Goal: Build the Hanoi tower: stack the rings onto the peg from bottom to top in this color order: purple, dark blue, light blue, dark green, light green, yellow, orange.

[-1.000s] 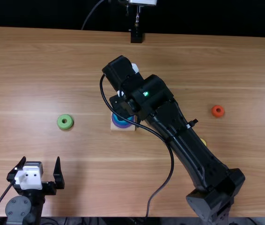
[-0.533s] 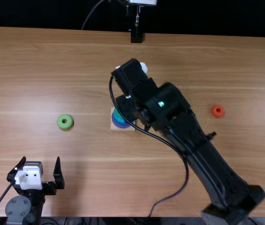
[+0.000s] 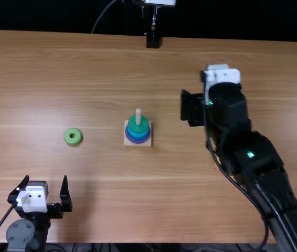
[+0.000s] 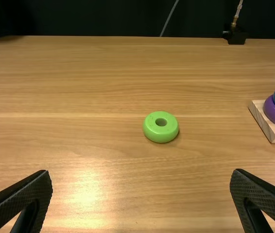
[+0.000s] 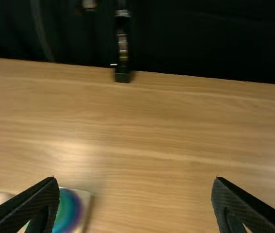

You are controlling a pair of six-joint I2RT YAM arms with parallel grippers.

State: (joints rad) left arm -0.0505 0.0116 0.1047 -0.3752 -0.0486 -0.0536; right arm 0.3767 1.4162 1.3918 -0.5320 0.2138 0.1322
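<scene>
On the wooden base (image 3: pixel 147 143) in the top view, a pale peg (image 3: pixel 138 116) holds a purple ring at the bottom, then dark blue, light blue and a dark green ring (image 3: pixel 138 126) on top. A light green ring (image 3: pixel 73 137) lies flat left of it. My left gripper (image 3: pixel 45 178) stands open and empty nearer the front edge. To the right of the stack and farther back is my right gripper (image 3: pixel 222 76). In the left wrist view the open left gripper (image 4: pixel 142 174) faces the light green ring (image 4: pixel 161 127). Open and empty, the right gripper (image 5: pixel 136 181) has the stack (image 5: pixel 68 211) beside one finger.
A black stand (image 3: pixel 152 40) is at the table's far edge, near the middle. The right arm (image 3: pixel 253 157) with its loose cable spans the right side of the table (image 3: pixel 59 68), from the front edge to beyond the stack's depth.
The right arm has swung from over the stack to the right, uncovering the peg and dark green ring. It now covers where the orange ring lay. The left arm has not moved.
</scene>
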